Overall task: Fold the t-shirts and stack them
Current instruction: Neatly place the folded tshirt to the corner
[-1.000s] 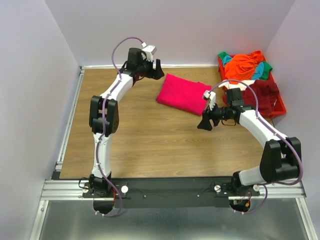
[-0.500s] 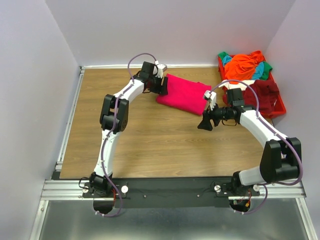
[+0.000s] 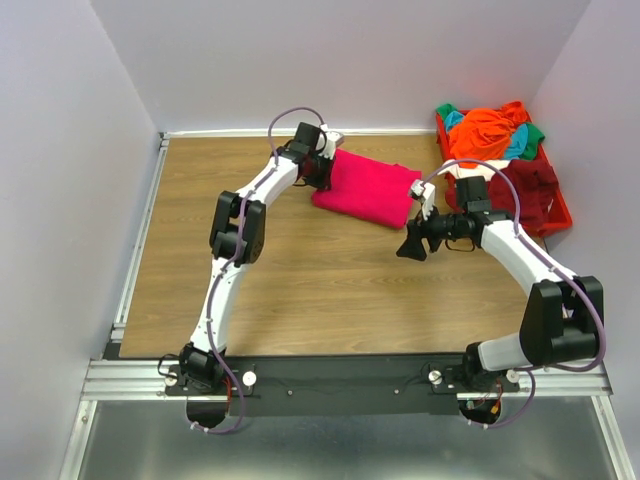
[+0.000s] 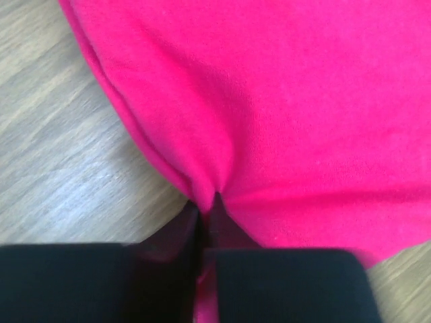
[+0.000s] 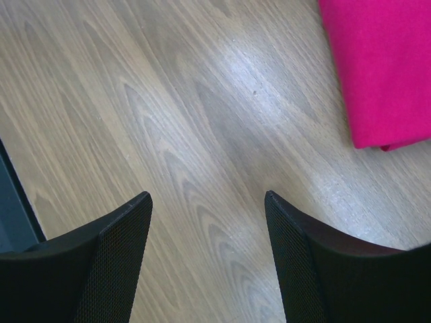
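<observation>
A folded magenta t-shirt lies on the wooden table toward the back middle. My left gripper is at its left edge, shut on a pinch of the cloth; the left wrist view shows the magenta t-shirt puckered into the closed jaws of the left gripper. My right gripper hovers open just in front of the shirt's near right corner, nothing between its fingertips. In the right wrist view the right gripper is over bare wood, with the shirt's corner at upper right. More t-shirts, orange, teal, green and dark maroon, are heaped at the right.
A red plastic bin at the back right corner holds the heap of shirts. Walls close in the table on the left, back and right. A metal rail runs along the near edge with both arm bases.
My left arm came down to the magenta shirt's left edge, and its gripper closed on the cloth. The right arm stayed still.
</observation>
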Action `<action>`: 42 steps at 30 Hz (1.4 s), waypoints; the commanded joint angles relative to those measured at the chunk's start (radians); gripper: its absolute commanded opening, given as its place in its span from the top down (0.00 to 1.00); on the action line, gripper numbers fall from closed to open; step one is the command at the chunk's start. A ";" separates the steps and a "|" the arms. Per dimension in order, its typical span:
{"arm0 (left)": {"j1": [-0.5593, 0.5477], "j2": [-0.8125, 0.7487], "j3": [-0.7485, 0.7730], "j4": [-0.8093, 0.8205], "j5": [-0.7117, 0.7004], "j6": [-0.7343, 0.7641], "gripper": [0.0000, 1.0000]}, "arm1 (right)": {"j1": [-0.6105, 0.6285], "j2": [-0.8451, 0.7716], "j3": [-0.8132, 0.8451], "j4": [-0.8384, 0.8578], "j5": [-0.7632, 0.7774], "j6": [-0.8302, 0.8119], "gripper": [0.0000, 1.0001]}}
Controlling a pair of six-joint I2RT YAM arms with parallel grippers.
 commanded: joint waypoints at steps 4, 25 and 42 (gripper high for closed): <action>0.071 -0.024 -0.058 -0.116 -0.147 0.019 1.00 | -0.013 -0.038 -0.014 -0.014 -0.034 -0.005 0.25; 0.610 -0.304 -0.529 0.169 -0.282 -0.083 1.00 | -0.026 -0.055 -0.012 -0.015 -0.052 0.003 0.25; 0.666 -0.096 -0.043 0.036 -0.449 -0.042 0.57 | -0.027 -0.056 -0.009 -0.018 -0.047 0.001 0.25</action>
